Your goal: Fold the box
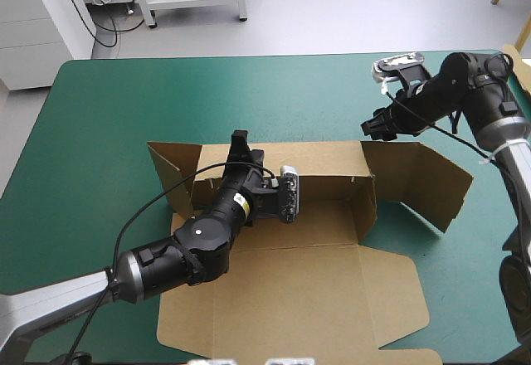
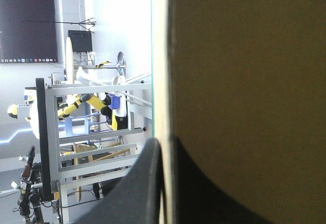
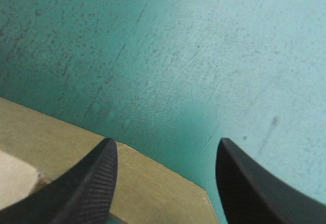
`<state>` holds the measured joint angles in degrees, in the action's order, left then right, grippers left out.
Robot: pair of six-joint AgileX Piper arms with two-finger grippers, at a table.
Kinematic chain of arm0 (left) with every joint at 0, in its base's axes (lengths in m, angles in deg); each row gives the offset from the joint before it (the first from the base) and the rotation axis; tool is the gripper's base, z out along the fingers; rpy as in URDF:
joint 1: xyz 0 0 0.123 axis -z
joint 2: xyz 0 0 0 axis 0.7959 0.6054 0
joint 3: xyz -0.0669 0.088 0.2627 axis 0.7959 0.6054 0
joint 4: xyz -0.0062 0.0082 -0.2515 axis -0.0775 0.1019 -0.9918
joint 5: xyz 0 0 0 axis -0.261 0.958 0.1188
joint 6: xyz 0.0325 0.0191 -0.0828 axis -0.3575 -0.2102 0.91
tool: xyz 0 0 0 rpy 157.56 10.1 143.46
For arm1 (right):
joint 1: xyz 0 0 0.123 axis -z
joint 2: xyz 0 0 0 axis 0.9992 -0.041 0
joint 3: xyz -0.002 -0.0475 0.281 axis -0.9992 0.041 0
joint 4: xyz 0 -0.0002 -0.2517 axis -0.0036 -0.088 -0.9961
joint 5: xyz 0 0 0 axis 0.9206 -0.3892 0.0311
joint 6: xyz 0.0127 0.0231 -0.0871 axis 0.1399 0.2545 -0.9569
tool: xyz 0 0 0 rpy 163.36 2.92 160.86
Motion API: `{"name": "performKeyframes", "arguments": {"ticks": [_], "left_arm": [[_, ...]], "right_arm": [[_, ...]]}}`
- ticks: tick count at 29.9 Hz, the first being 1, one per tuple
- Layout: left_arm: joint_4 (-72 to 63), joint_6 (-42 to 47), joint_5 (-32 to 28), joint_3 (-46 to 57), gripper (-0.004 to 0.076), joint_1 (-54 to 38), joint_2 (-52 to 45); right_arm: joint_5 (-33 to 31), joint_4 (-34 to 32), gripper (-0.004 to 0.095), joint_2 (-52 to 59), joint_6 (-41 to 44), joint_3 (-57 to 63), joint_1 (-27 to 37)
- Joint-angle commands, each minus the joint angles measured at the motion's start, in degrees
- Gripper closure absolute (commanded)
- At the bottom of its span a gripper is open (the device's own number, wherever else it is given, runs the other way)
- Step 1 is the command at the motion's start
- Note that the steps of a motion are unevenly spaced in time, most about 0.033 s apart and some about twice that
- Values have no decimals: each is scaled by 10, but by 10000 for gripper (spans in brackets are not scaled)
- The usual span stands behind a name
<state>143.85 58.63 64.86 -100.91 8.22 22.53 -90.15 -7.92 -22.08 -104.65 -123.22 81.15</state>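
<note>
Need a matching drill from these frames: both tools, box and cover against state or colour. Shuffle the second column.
1. left tool
2. right tool
3. box
4. cover

a. teal-green
b. open, holding nothing
c. brown, walls partly raised
d. shut on the box

Pairs: 1-d, 2-b, 3-c, 4-a.
</note>
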Motion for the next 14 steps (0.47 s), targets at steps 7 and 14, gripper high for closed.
{"name": "performKeyframes", "arguments": {"ticks": [7,14], "left_arm": [[12,6,-21,-11,731,3,-19],[12,6,-21,-11,731,3,-19]], "right_arm": [[15,14,371,54,-19,47,6],[15,33,371,90,-24,96,6]]}}
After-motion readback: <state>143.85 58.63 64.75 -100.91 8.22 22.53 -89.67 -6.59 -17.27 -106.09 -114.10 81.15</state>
